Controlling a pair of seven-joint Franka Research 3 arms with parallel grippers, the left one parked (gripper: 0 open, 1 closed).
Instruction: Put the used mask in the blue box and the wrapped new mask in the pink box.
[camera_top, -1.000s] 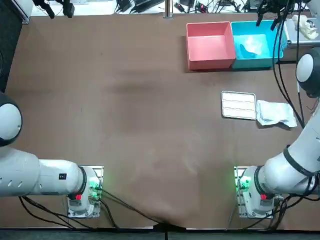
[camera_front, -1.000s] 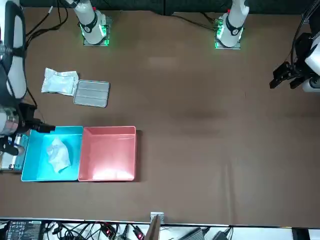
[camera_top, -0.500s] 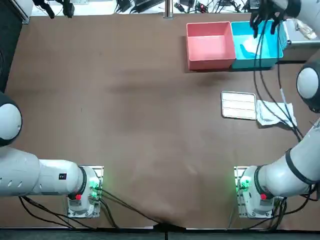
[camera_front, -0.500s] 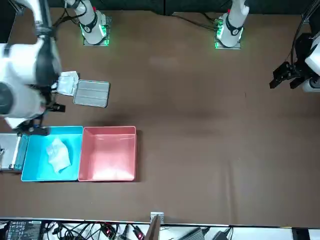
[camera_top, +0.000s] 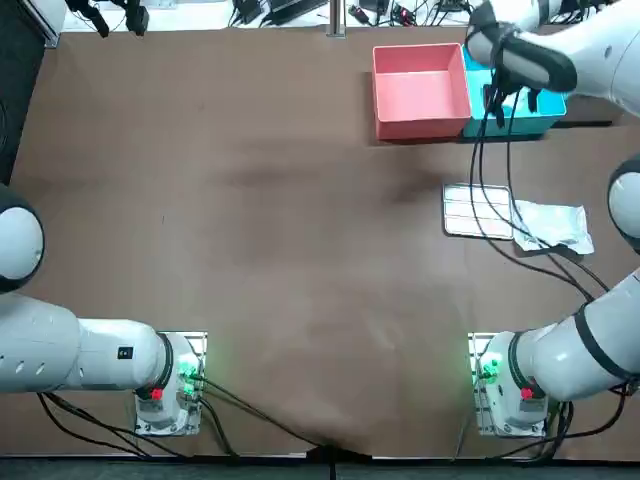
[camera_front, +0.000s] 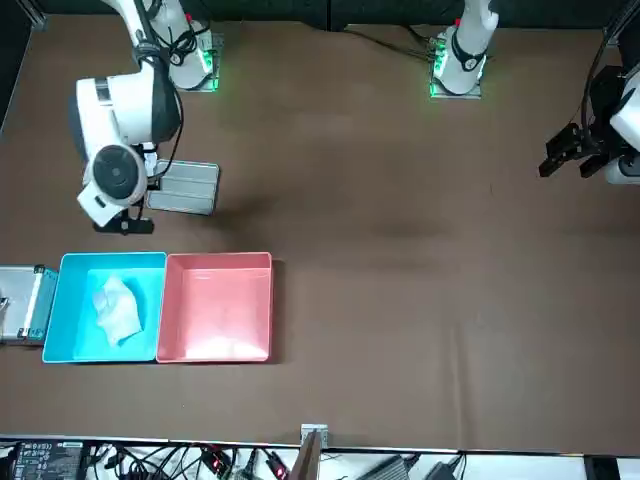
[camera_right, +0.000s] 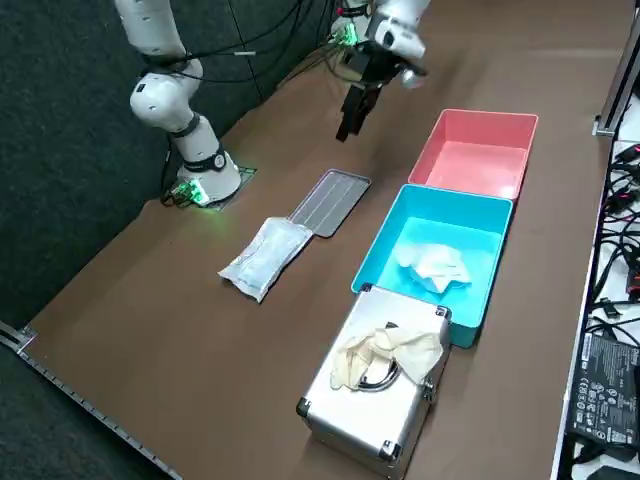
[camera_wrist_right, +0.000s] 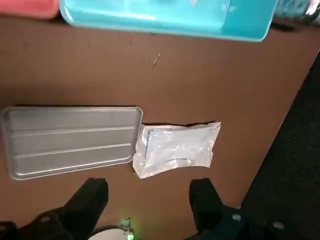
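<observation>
- Gripper on my right arm: fingers spread wide with nothing between them. It hangs high above the counter, between the two boxes and the metal tray.
- Wrapped new mask: it lies flat on the counter, right against the tray's short end, on the side away from my left arm.
- Handling, as I judge it: the pouch should be very light, with thin, crinkly film that is slippery and soft. Lying flat, it offers little to bite on.
- Where to take hold, as I judge it: I would come down across its narrow width near the middle, so the film bunches between my fingers. I would also stay clear of the tray's rim.
- Blue box: a crumpled white used mask lies inside, so that half of the job looks done.
- Pink box: it stands wall to wall with the blue box and holds nothing. The pouch belongs there.
</observation>
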